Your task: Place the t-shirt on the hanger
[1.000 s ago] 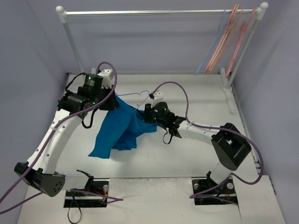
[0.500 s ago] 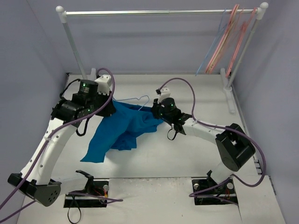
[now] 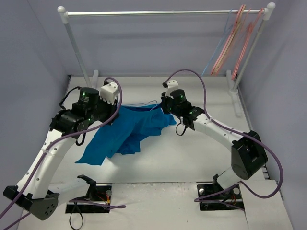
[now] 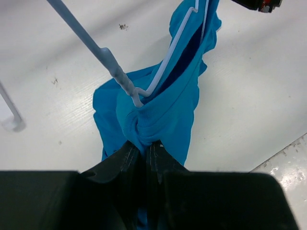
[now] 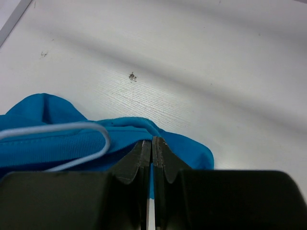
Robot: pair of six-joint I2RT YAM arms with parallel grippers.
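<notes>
The bright blue t-shirt (image 3: 128,130) hangs stretched between my two grippers above the table. My left gripper (image 3: 116,111) is shut on a bunched fold of it (image 4: 158,120). My right gripper (image 3: 166,109) is shut on its other edge (image 5: 192,146). The thin light-blue hanger (image 3: 144,105) lies along the shirt's top edge between the grippers. In the left wrist view its wire (image 4: 172,52) runs into the shirt's opening. In the right wrist view its curved end (image 5: 98,132) rests on the fabric just left of my fingers. The shirt's lower part droops to the table at front left.
A white clothes rack (image 3: 163,13) stands across the back, its posts at the back left (image 3: 76,48) and back right (image 3: 247,52). Several pink and pale-blue hangers (image 3: 230,43) hang at its right end. Grey walls close in on both sides.
My right gripper has moved back and to the right, and my left arm has swung left. The shirt is now pulled wider and flatter between them, with less of the hanger showing.
</notes>
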